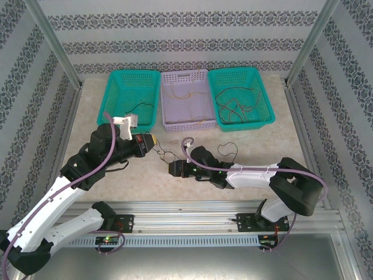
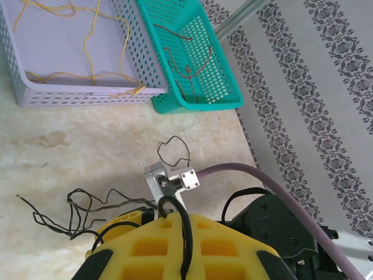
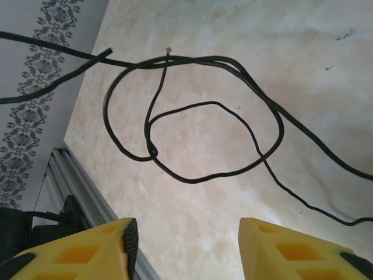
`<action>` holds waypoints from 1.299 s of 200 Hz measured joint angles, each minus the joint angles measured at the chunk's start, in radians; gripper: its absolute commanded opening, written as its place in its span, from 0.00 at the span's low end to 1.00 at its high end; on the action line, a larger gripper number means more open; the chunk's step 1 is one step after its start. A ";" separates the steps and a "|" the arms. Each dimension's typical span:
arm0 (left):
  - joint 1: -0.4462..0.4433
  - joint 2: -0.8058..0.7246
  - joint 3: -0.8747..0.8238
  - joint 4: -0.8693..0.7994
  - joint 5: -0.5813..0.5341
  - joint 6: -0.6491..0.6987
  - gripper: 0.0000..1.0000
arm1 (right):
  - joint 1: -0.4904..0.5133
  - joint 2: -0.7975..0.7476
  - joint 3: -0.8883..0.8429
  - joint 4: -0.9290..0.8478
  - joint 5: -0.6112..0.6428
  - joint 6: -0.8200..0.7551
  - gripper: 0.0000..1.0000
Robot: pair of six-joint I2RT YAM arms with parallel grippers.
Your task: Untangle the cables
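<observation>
Mid-table, loads of bare beige stone-look tabletop [image 1: 145,188] all around, plastic mesh baskets [image 1: 184,126] well back along the far edge. Thin black wire cables [image 1: 165,155] lie loosely looped between left gripper [image 1: 154,143], clamped on one strand, and right gripper [image 3: 186,228], gaping empty.

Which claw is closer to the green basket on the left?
Left. The left gripper, gripping a cable, sits in front of the left green basket; the right gripper lies nearer the arms' bases.
</observation>
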 measured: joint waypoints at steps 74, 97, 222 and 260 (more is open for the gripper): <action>0.000 -0.040 -0.031 0.046 0.006 -0.010 0.00 | 0.010 0.072 -0.016 0.165 0.090 0.087 0.52; 0.000 -0.048 -0.048 0.057 0.018 -0.019 0.00 | 0.010 0.113 -0.049 0.269 0.113 0.127 0.50; 0.000 -0.080 -0.086 0.106 0.027 -0.038 0.00 | 0.030 0.118 -0.137 0.530 0.217 0.162 0.48; 0.000 -0.086 -0.088 0.111 0.027 -0.045 0.00 | 0.036 0.178 -0.137 0.575 0.224 0.185 0.48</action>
